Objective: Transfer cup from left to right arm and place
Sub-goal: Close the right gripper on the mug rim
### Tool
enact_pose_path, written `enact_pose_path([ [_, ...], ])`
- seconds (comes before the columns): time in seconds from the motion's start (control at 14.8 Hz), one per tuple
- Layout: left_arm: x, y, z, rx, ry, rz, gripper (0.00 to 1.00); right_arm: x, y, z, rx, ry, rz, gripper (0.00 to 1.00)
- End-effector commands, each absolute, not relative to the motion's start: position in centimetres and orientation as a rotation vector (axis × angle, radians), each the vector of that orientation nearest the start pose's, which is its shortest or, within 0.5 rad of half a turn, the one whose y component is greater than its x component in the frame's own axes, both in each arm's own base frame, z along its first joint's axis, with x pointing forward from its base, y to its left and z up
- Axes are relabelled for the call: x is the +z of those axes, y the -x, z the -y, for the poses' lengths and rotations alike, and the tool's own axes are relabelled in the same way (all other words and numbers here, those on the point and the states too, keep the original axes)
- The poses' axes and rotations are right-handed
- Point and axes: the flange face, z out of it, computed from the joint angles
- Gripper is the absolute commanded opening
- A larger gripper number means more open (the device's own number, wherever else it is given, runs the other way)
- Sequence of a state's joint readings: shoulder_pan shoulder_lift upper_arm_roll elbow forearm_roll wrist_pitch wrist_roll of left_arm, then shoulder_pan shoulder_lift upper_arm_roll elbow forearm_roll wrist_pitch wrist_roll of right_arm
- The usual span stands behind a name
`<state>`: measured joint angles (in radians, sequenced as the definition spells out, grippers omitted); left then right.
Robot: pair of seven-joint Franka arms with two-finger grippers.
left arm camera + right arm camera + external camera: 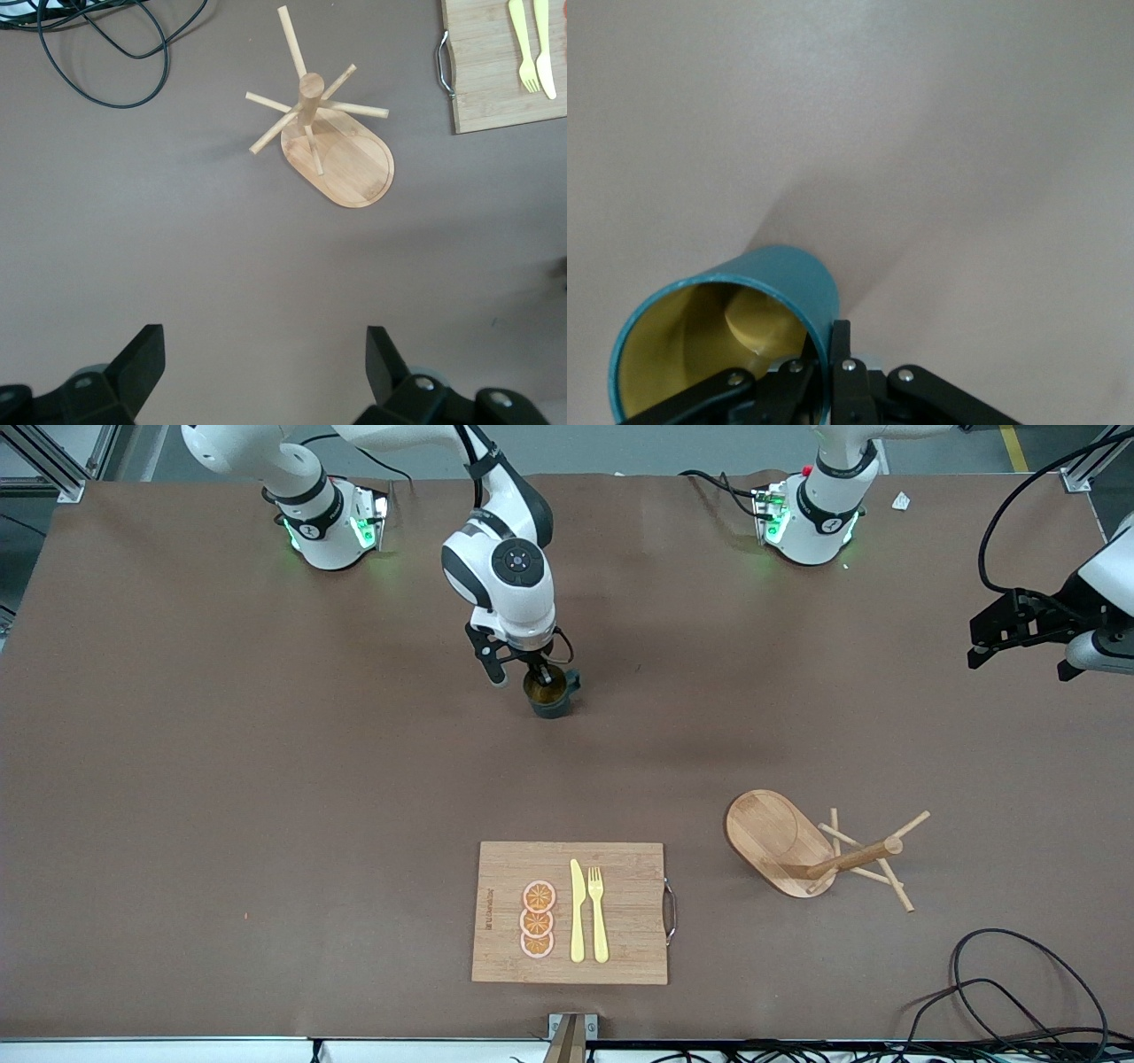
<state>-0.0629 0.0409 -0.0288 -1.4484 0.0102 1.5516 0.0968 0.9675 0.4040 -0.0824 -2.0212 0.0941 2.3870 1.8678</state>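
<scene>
Right tool [530, 666] clamped on cup [547, 693] rim, one finger inside; cup upright on tabletop, well farther from front camera than cutting board [570, 912]. Left tool [261, 363] held apart, waiting above bare table. Risk: thin rim pinch, cup could be tilted or slipped if lifted.

Left gripper [261, 372] jaws spread wide above bare table, wooden peg rack [323, 142] upright

I see a matt brown tabletop [266, 797], a pale wooden cutting board [629, 921] with a metal handle [671, 911], a smooth wooden peg rack [780, 841], glossy yellow plastic cutlery [587, 912], and a smooth teal cup [788, 274].
</scene>
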Motion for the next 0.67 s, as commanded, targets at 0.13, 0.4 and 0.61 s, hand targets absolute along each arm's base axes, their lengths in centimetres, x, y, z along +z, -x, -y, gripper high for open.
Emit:
enact_pose_path([
  [0.13, 65.1, -56.5, 4.7, -0.095, 3.103, -0.304, 1.00, 25.0, -38.0, -45.7, 0.087, 2.948, -1.248, 0.00],
  [0.4, 65.0, -56.6, 4.7, -0.093, 3.105, -0.302, 1.00, 28.2, -40.7, -42.1, 0.156, 3.109, -0.823, 0.00],
  [0.61, 65.0, -56.7, 4.7, -0.103, 3.106, -0.293, 1.00, 30.5, -43.2, -38.5, 0.192, 3.161, -0.480, 0.00],
])
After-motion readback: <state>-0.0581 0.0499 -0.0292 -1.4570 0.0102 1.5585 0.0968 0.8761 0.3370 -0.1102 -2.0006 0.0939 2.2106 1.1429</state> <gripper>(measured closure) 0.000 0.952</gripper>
